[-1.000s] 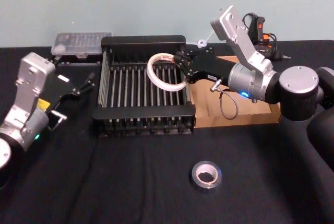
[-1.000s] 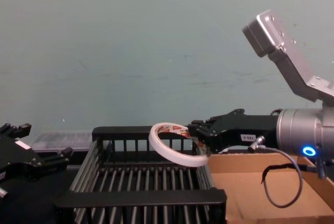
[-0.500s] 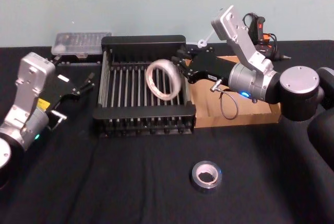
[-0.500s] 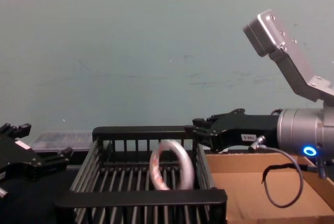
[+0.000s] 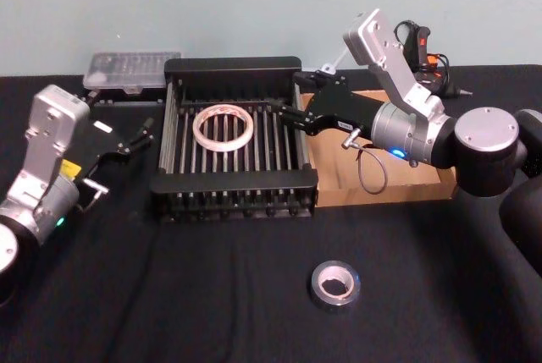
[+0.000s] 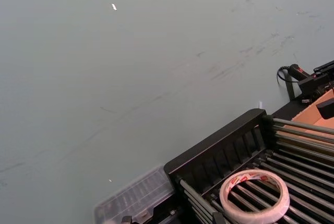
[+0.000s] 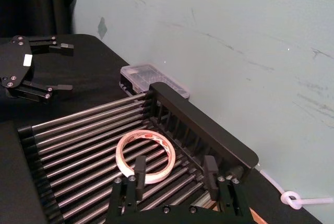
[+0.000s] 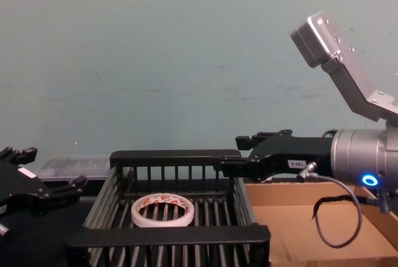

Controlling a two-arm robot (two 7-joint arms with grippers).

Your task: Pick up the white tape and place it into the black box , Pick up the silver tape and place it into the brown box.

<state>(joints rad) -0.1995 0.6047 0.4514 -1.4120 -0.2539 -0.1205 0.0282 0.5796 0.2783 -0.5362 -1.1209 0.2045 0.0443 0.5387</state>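
The white tape [image 5: 223, 128] [image 8: 163, 210] [image 7: 145, 156] [image 6: 254, 196] lies flat on the bars inside the black box [image 5: 233, 67] [image 8: 168, 236], towards its far left part. My right gripper [image 5: 290, 98] [image 8: 233, 154] [image 7: 175, 169] hangs open and empty over the box's right rim, apart from the ring. The silver tape [image 5: 334, 285] rests on the black cloth near the front, right of centre. The brown box [image 5: 423, 185] [image 8: 298, 229] sits right of the black box, under my right arm. My left gripper [image 5: 140, 133] [image 7: 63, 67] stays open at the left of the black box.
A clear plastic case [image 5: 131, 71] [image 7: 151, 78] stands behind the black box's left corner. A black and orange tool [image 5: 421, 46] lies at the back right. A white looped cord [image 7: 292, 199] lies behind the box. Open cloth surrounds the silver tape.
My right gripper opened and let go of the white tape. The ring dropped, tumbled on edge, and now lies flat in the black box farther left. The left arm has not moved.
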